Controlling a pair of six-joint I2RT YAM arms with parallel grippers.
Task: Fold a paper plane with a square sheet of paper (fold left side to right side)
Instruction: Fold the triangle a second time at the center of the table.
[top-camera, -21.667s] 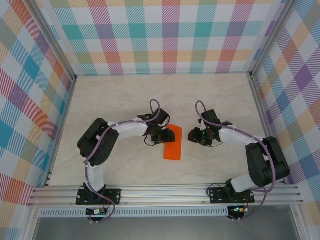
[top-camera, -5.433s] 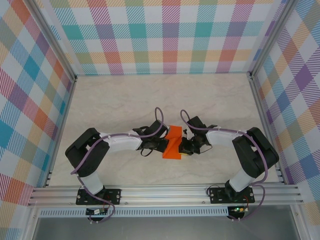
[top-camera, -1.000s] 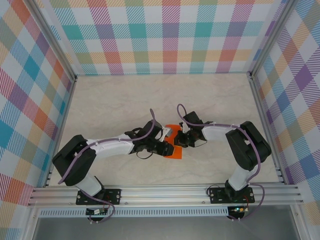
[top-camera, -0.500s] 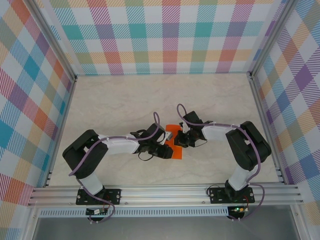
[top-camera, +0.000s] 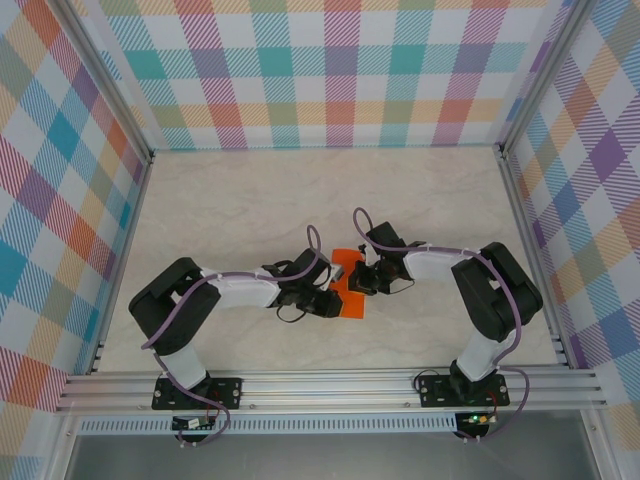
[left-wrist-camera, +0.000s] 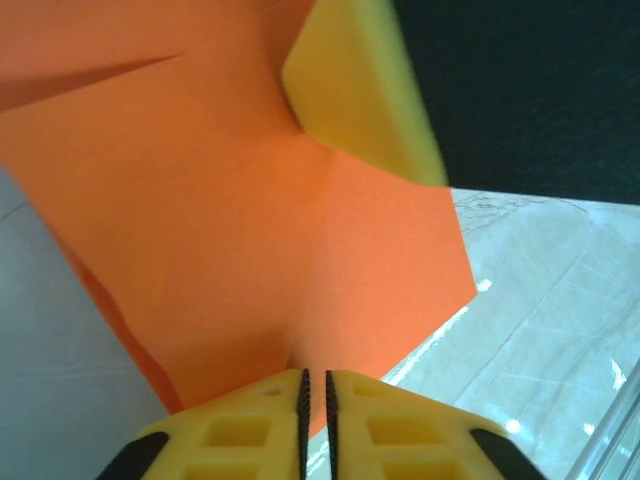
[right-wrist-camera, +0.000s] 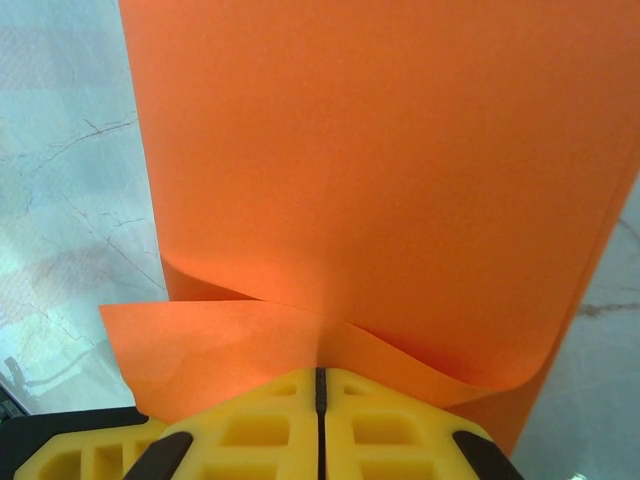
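The square sheet of paper is bright orange and partly folded, lying mid-table between my two grippers. My left gripper reaches it from the left. In the left wrist view its jaws stand almost together and pinch the near edge of the sheet, which puckers at the tips. My right gripper comes in from the right. In the right wrist view it is shut on a curled flap of the sheet, with another layer lying flat beyond. One yellow finger of the right gripper presses on the paper's far side.
The pale marble tabletop stretches around the paper. Checked walls close off the back and both sides. An aluminium rail with both arm bases runs along the near edge.
My left gripper's jaws have closed onto the paper's edge, and the left arm's elbow has moved out to the left. The right arm has moved in toward the middle.
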